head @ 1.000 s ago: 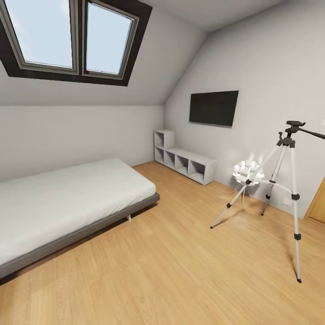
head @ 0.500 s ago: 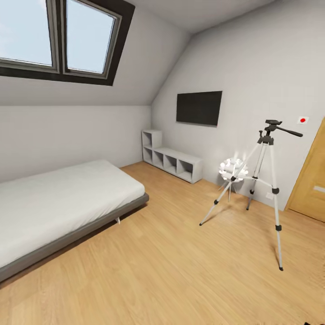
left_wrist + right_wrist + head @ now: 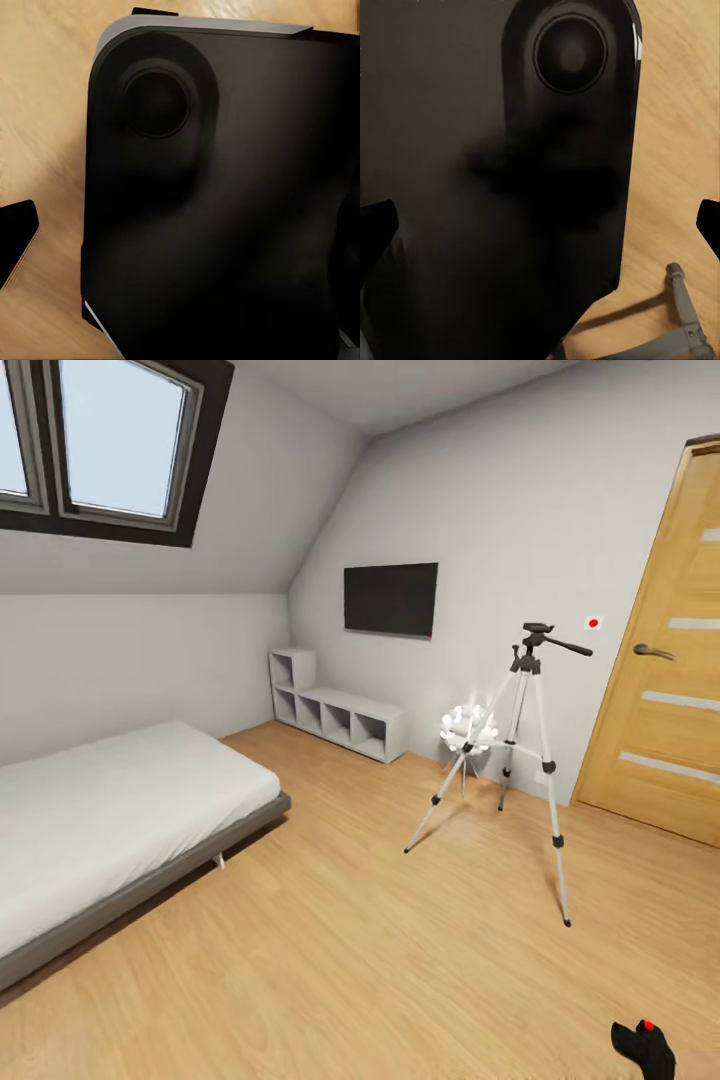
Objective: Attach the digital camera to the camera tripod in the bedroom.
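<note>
- Head view: small black DSLR-style digital camera with red dot on top (image 3: pixel 643 1048) on light wood floor (image 3: pixel 350 960), at bottom right corner, partly cut by the frame edge.
- Tall camera tripod with three silver-white telescoping legs, black joints and black pan head (image 3: pixel 520 760) upright near the far wall, well apart from the camera, between white ball-cluster lamp (image 3: pixel 468 728) and wooden door with steel handle (image 3: pixel 665 650).
- Long black handle of the pan head sticking out toward the door; top plate looks bare, attach step not yet done.
- White wall plate with red dot (image 3: pixel 593 623) just beside the door frame; not the camera.
- Low grey bed with pale mattress (image 3: pixel 110 820), white cube shelves (image 3: pixel 340 710), black wall TV (image 3: pixel 390 598), skylight window (image 3: pixel 120 445) elsewhere in the bedroom.
- Left wrist view: dark robot body panel (image 3: pixel 217 195) close up over the floor; dark fingertip at the edge, claw state cannot tell.
- Right wrist view: dark body panel (image 3: pixel 502 180) too; dark tips at both side edges, open or closed cannot tell.
- Handling guess: camera rigid, light, smooth and probably slippery; lens stubby, best avoided.
- Best hold likely across the body sides, base left free for the pan head.
- Tripod likely light and tippy on thin legs; gentle downward placement, no side push.
</note>
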`<state>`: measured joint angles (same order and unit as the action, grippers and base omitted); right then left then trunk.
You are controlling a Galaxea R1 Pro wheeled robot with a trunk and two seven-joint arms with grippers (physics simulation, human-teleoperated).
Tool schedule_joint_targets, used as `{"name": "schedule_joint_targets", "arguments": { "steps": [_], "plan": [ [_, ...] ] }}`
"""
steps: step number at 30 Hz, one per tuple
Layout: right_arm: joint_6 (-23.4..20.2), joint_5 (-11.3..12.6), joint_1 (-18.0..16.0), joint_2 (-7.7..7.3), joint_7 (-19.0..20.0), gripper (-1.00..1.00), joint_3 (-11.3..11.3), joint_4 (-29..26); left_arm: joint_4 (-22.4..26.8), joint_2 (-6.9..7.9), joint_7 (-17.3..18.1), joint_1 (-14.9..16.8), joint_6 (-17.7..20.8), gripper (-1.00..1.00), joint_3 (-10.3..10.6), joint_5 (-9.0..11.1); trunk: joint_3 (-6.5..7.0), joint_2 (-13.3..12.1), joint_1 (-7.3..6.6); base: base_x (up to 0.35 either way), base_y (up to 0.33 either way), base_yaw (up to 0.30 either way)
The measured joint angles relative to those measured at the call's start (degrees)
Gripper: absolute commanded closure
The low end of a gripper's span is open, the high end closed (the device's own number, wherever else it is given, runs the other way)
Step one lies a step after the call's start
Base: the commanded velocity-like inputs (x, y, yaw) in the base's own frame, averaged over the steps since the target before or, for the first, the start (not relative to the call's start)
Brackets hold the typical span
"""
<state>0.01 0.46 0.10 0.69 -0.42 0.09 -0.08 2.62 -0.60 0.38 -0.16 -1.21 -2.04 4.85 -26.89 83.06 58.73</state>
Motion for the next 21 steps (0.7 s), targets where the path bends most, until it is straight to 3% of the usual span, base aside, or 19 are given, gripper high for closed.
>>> {"name": "schedule_joint_targets", "arguments": {
  "steps": [21],
  "plan": [
    [0.07, -0.33, 0.0, 0.03, 0.03, -1.0, -0.01, 0.0, 0.01, 0.0, 0.02, 0.0, 0.0, -1.0, 0.0, 0.0, 0.0, 0.0, 0.0, 0.0, 0.0, -0.295]
  ]
}}
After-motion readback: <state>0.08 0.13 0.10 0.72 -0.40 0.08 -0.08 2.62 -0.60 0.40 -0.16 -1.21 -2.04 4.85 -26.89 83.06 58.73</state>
